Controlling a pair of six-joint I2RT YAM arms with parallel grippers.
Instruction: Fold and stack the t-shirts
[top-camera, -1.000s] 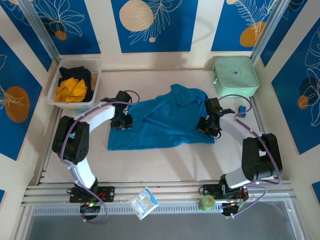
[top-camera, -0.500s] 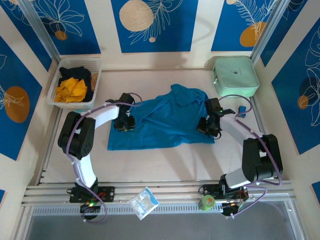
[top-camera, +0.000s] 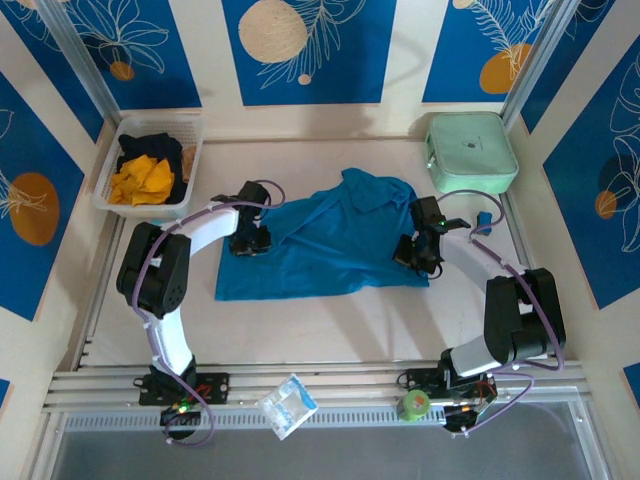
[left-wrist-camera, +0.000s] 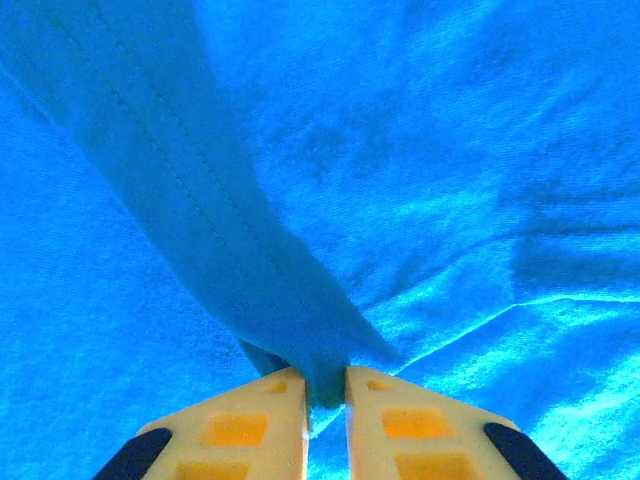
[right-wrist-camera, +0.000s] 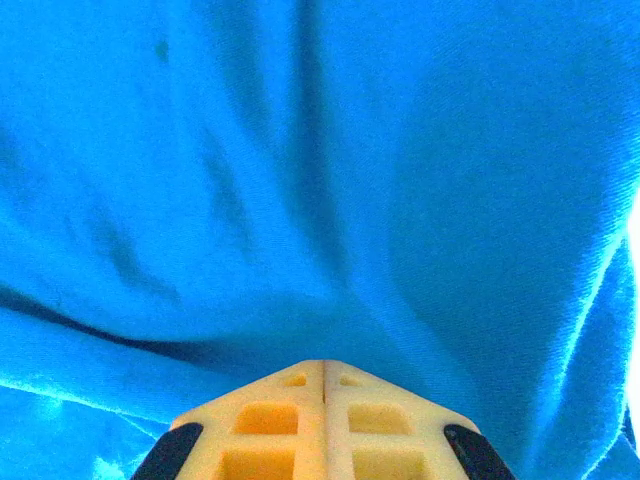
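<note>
**Change observed.** Over the last second the left arm has drawn its elbow in toward the shirt. The left pincer (top-camera: 248, 241) has narrowed from partly apart to almost together, and it sits on the left shoulder area of the teal-blue t-shirt (top-camera: 330, 250). In the left wrist view a raised ridge of teal cloth runs straight into the slim gap between the fingers (left-wrist-camera: 270, 400) but is not yet clamped there. The right arm has not shifted. The right pincer (top-camera: 416, 254) rests at the shirt's right edge, its jaws fully together. In the right wrist view cloth lies against the tips, but whether a layer is pinched between them cannot be told.

**Position of task items.**
- The teal-blue t-shirt lies spread across the middle of the desk (top-camera: 330, 330), crumpled toward the far right corner, hem toward the arms.
- The orange-yellow t-shirt (top-camera: 142, 180) and the black t-shirt (top-camera: 150, 148) are bundled in the white basket (top-camera: 108, 196) at the far left, well apart from both pincers.

**Meaning for the task.** The left-side grasp is still closing, not yet secured. With both pincers at opposite edges, the garment looks almost ready to be lifted, straightened or folded. No fold is yet visible and no stack exists, so the work is judged to be at an early stage.

**Caution.** The left grip is closing on only a narrow pleat, which could slip when tension is applied.
</note>
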